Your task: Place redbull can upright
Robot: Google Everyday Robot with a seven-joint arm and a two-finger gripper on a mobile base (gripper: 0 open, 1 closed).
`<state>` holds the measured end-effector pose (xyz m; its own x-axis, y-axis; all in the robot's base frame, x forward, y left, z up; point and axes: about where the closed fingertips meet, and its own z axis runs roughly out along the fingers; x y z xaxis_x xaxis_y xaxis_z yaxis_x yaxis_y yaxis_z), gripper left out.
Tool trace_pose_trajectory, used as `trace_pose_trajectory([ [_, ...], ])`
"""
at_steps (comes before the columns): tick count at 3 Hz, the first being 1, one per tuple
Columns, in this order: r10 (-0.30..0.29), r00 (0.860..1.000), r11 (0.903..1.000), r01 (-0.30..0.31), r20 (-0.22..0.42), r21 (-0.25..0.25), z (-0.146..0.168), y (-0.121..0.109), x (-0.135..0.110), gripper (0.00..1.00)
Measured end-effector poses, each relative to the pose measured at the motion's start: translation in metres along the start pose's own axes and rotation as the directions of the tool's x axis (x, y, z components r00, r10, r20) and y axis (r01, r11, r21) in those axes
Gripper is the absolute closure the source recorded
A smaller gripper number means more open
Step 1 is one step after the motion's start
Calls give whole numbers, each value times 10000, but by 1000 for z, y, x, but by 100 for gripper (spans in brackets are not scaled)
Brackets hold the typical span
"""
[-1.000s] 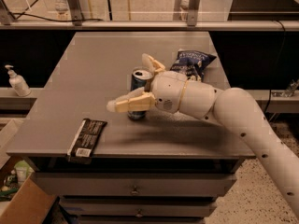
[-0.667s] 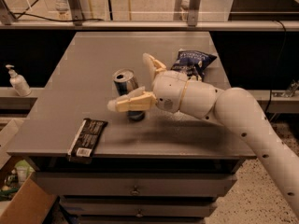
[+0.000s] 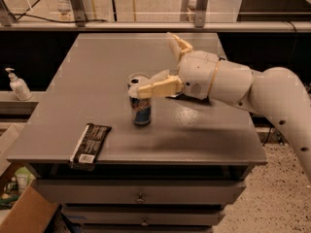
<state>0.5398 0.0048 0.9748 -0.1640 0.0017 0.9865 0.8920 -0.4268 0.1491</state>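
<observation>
The can (image 3: pixel 141 111) stands upright near the middle of the table (image 3: pixel 92 72), base flat on the top and silver end up. My gripper (image 3: pixel 152 63) hangs just beside it on the right, jaws spread wide with nothing in them. The near finger (image 3: pixel 155 87) crosses the can's upper part, and the far one points up and away behind it. I cannot tell whether the near finger touches the can or only passes in front of it.

As I judge it, the placing is done and the step in hand is getting clear without knocking the can over. It is slim and tall, so a light sideways brush near its top would tip it. I should keep the jaws wide and lift straight up first, until the near finger is above the rim. Only then should I pull back to the right, slowly, with no wrist swing toward the can.

A black packet (image 3: pixel 90 143) lies at the front left edge, well apart from the can, and a pump bottle (image 3: pixel 18 86) sits off the table to the left. Neither is in my way.
</observation>
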Motion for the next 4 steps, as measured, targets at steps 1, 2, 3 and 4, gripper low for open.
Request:
trace_pose_trajectory([
  [1, -587, 9967, 9983, 585, 561, 52, -36, 17, 39, 0],
  [2, -1022, 9901, 9947, 1008, 962, 197, -79, 33, 70, 0],
  [3, -1329, 9834, 9911, 1302, 1237, 295, -137, 49, 97, 0],
  [4, -1328, 9834, 9911, 1301, 1237, 295, -137, 49, 97, 0],
])
